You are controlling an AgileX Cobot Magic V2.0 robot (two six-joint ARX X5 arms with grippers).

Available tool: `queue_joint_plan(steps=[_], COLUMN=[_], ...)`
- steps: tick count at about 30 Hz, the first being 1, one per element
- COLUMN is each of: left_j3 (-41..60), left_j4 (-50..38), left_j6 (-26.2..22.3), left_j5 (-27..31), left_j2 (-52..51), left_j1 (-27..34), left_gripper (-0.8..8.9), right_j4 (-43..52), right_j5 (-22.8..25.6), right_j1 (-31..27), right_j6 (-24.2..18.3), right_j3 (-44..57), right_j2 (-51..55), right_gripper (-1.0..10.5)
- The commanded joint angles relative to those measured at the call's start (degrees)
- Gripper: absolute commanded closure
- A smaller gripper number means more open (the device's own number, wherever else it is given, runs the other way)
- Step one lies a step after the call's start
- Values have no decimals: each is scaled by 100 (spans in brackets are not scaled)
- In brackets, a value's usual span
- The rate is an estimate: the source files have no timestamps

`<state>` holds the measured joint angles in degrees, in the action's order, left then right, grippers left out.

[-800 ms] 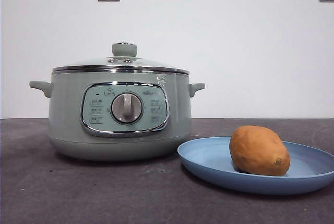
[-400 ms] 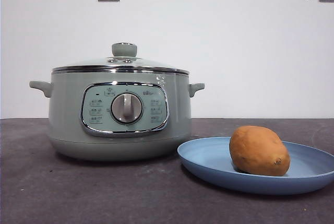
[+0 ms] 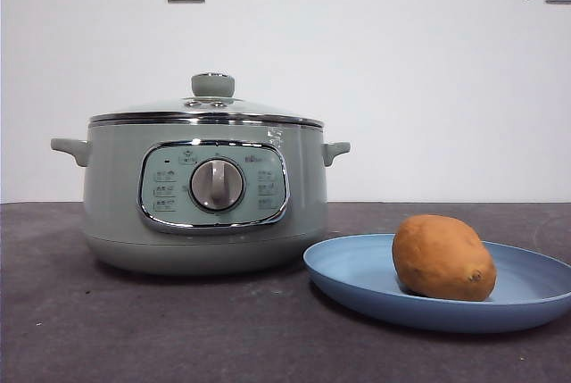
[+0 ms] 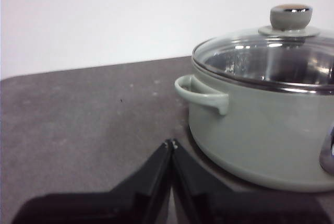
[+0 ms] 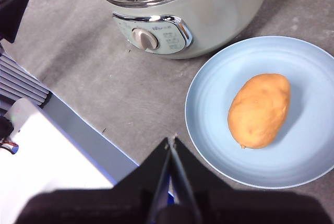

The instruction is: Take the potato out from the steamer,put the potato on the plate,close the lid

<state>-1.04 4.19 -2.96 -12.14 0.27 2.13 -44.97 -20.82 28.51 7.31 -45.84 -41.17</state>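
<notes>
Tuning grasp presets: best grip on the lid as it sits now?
Take the lid by its round knob, coming straight down from above. The knob stands proud at the dome's centre; the glass is low and smooth, and the chrome rim sits flush on the steamer.

1. The front view sits low, near table height, looking level and close at the steamer point(image 3: 205, 195) and the plate point(image 3: 357, 271).
2. The left wrist view looks sideways along the table at the steamer's handle point(image 4: 201, 92), close by.
3. The right wrist view looks down from high; it shares steamer and plate with the front view.
</notes>
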Motion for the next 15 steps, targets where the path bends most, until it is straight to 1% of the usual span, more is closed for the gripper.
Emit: queue_joint_plan(steps=[1,6,15], left_j3=[87,87,87], left_j4=[157,603,564], left_j6=[136,144,146], left_j5=[13,17,4], left_j2=[-17,-17,-17], left_j1=[17,20,17], left_gripper=[817,817,817], right_j4=[28,28,28], right_j5=[15,15,15], right_j1=[4,4,4], right_j6=[31,31,31], right_j3=[-9,-9,-9], right_j2=[4,4,4], right_gripper=[946,946,946])
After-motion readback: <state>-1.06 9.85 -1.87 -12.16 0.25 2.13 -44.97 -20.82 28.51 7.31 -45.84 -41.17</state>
